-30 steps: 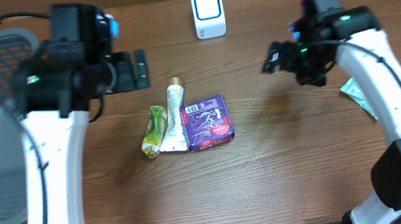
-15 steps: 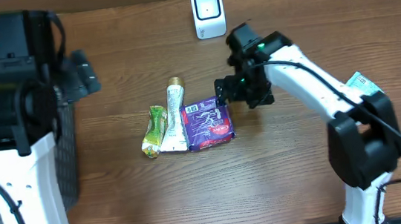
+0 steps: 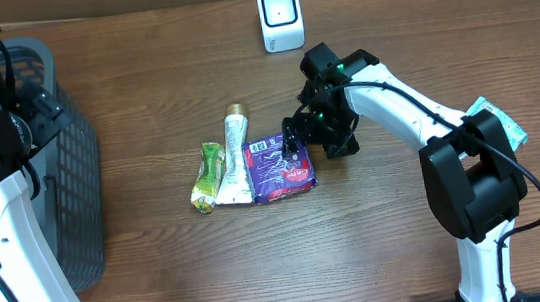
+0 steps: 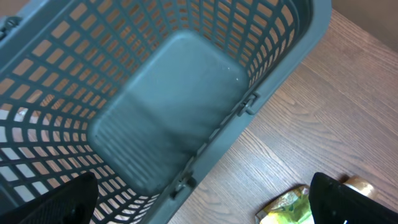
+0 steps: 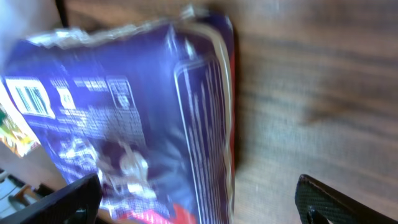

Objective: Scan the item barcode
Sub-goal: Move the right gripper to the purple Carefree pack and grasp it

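Items, counted as we see them.

- One purple packet [image 3: 280, 165], lying flat at the centre of the frame. It carries one barcode [image 5: 31, 99] on a white label facing up.
- One white tube [image 3: 236, 160], touching the packet's left edge, cap toward the top.
- One green-and-yellow pouch [image 3: 207, 176], just left of the tube.
- One white scanner [image 3: 280, 16], upright at top centre, well apart from the three items.
- One grey mesh basket [image 3: 72, 182] at the left edge.
- One pale green packet [image 3: 492, 113] at the right edge, partly hidden behind the arm.
- One right gripper [image 3: 294, 140], fingers spread wide over the purple packet's upper right corner. We cannot tell whether it touches.
- One left gripper [image 4: 205, 202], fingers likewise apart and holding nothing, above the basket's rim at upper left.

Surface: one brown wood-grain table [image 3: 380, 240]. Of the room we see only a tan strip along the top edge.
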